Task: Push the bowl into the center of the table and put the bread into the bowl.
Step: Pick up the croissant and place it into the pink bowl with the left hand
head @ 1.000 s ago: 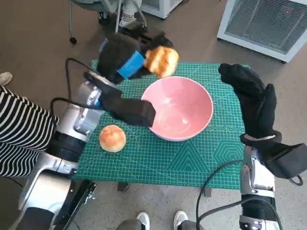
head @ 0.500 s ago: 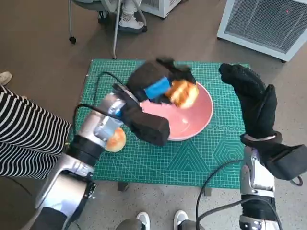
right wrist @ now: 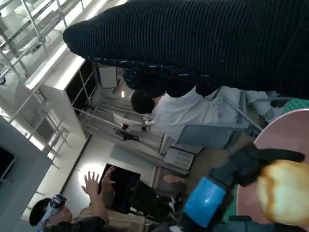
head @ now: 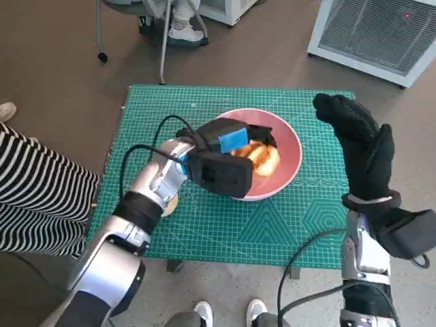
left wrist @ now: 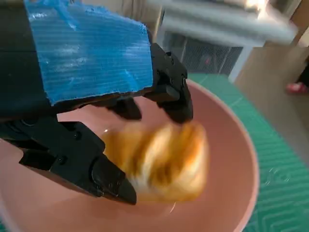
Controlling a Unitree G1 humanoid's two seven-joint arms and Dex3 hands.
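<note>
We see the pink bowl (head: 283, 146) standing near the middle of the green mat (head: 272, 225), a little toward its far side. Our left hand (head: 231, 139) reaches into it from the left, its blue-taped back upward. The bread (head: 262, 155) lies inside the bowl under that hand: a golden-brown roll with a paler, creased top, blurred in the left wrist view (left wrist: 164, 162). There the black fingers (left wrist: 174, 96) curve around the bread on both sides, with pink bowl wall (left wrist: 231, 159) showing beyond it; whether they grip it or only frame it we cannot tell.

A second roll (head: 169, 202), round and pale orange, peeks out on the mat at the near left, mostly hidden by our left forearm.

Our right hand (head: 361, 146) hovers at the right edge of the mat, just beside the bowl, gloved fingers held loosely apart and holding nothing.
</note>
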